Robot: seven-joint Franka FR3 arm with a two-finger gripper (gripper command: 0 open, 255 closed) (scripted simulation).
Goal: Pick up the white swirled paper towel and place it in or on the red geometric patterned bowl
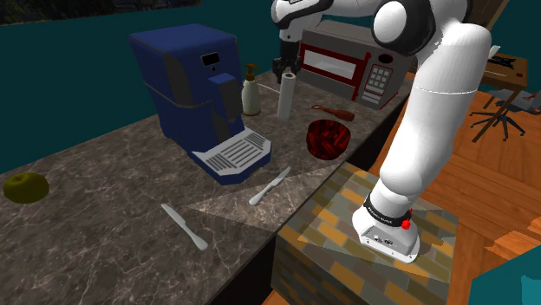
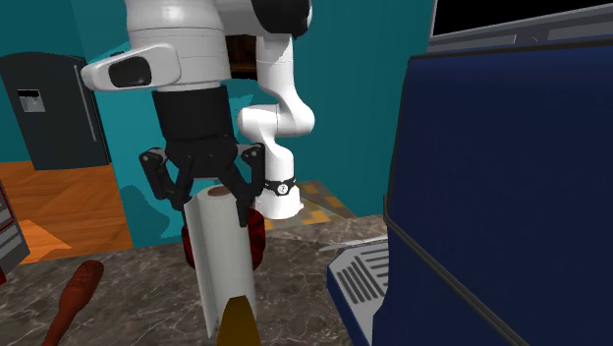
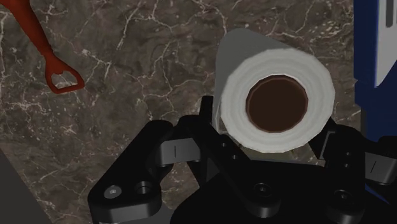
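My claw (image 2: 208, 201) hangs over the roll (image 3: 280, 63) with its fingers spread, one at each side of the top end. The roll stands upright on the counter (image 3: 127, 51), close to the blue coffee machine (image 1: 195, 87). I cannot tell if the pads already touch the paper, so I count it as not gripped.

To do this step well, I think I should first centre myself, because in the wrist view the roll sits nearer to one finger than to the other. Then I go down a little, so the pads meet the full paper below the rim. I close gently, since the paper is soft and the core is hollow, and I lift straight up.

A bottle (image 1: 250, 91) stands just beside the roll. What is in it I cannot see, and a sideways pull could knock it over.

The bowl (image 1: 328, 124) is well apart from the roll, on the counter toward my stand. I see nothing in it. The roll looks tall for it, so it may end leaning on the rim.

Farthest is the microwave (image 1: 347, 65), with its door closed.
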